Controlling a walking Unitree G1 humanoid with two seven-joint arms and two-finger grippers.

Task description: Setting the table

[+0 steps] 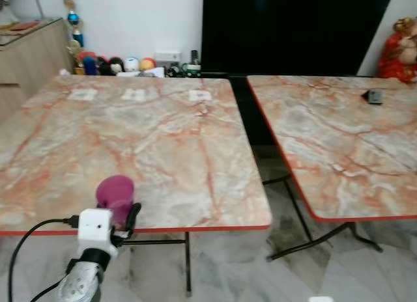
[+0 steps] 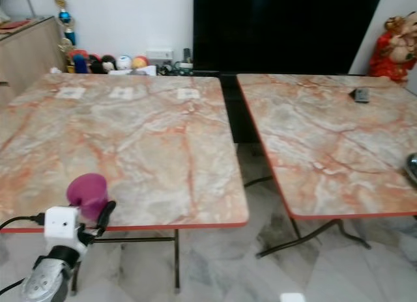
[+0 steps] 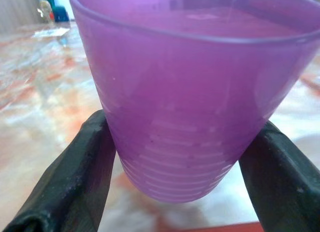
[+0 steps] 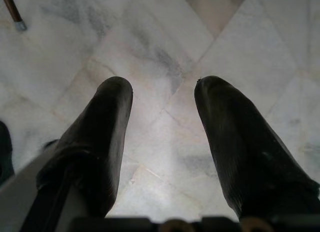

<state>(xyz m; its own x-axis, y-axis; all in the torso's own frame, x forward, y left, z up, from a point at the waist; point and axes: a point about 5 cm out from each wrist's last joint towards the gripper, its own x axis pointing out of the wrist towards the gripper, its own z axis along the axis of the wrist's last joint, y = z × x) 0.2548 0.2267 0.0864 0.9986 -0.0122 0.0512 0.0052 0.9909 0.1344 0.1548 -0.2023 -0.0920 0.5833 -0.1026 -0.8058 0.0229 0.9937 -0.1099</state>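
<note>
A purple plastic cup (image 1: 115, 196) is held upright in the air near the front edge of the left marble-patterned table (image 1: 163, 139). My left gripper (image 1: 119, 217) is shut on the cup, one black finger on each side of its lower wall. Close up in the left wrist view, the cup (image 3: 185, 92) sits between the two fingers (image 3: 75, 177), its base just above the tabletop by the red edge. My right gripper (image 4: 162, 142) hangs open over the marble floor with nothing between its fingers.
A second marble table (image 1: 339, 139) stands to the right across a narrow gap, with a small dark object (image 1: 374, 96) on it. Paper cards (image 1: 199, 94) lie along the left table's far edge. Toys (image 1: 117, 64) line the wall; a red figurine (image 1: 399, 49) stands at far right.
</note>
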